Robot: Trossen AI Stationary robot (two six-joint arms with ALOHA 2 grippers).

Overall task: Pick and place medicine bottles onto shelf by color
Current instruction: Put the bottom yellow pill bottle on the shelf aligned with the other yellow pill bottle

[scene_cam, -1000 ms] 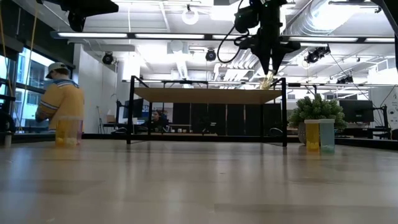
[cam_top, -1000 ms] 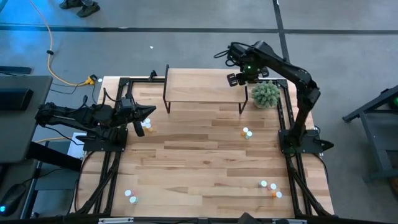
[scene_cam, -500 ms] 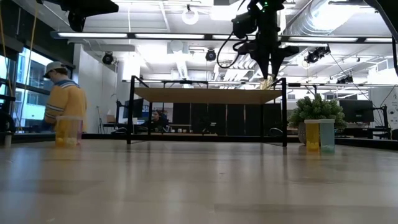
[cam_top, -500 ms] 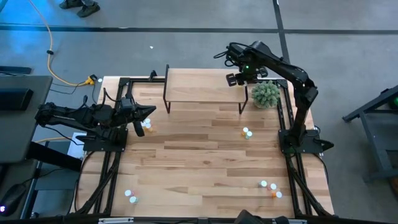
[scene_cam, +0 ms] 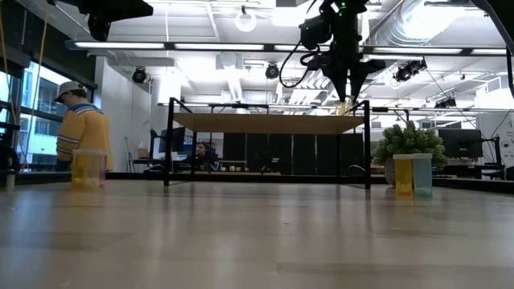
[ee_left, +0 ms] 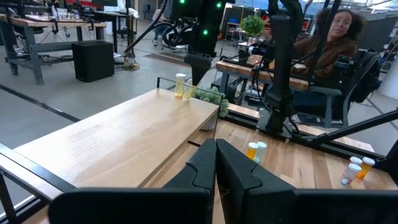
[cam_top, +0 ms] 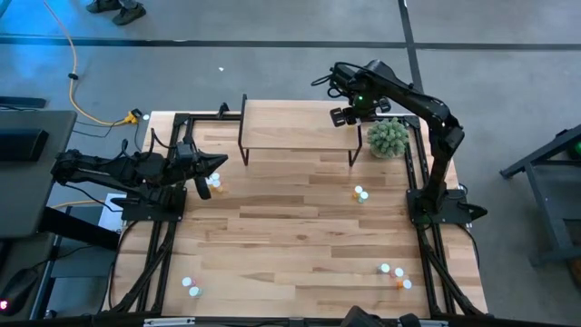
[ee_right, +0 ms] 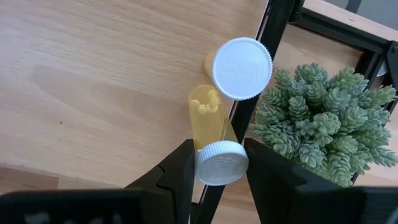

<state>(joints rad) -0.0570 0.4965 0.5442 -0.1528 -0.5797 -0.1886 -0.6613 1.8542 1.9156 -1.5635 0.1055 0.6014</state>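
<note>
On the big wooden table, the right gripper pinches a small yellow bottle over the low wooden shelf beside another standing yellow bottle, while many bottles wait below and the left gripper, fingers closed and empty, rests.

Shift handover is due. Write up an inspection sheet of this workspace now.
Surface: wooden table, mostly bare.
Job's things: two yellow bottles at the shelf edge, one upright, one tilted between the right gripper's fingers; pairs of bottles scattered on the table.
Clutter: green plant beside the shelf.
Grippers: right gripper above the shelf's corner; left gripper shut, parked at the table's left edge.
Cables: yellow cable on the floor.
Surroundings: seated people, desks.
</note>
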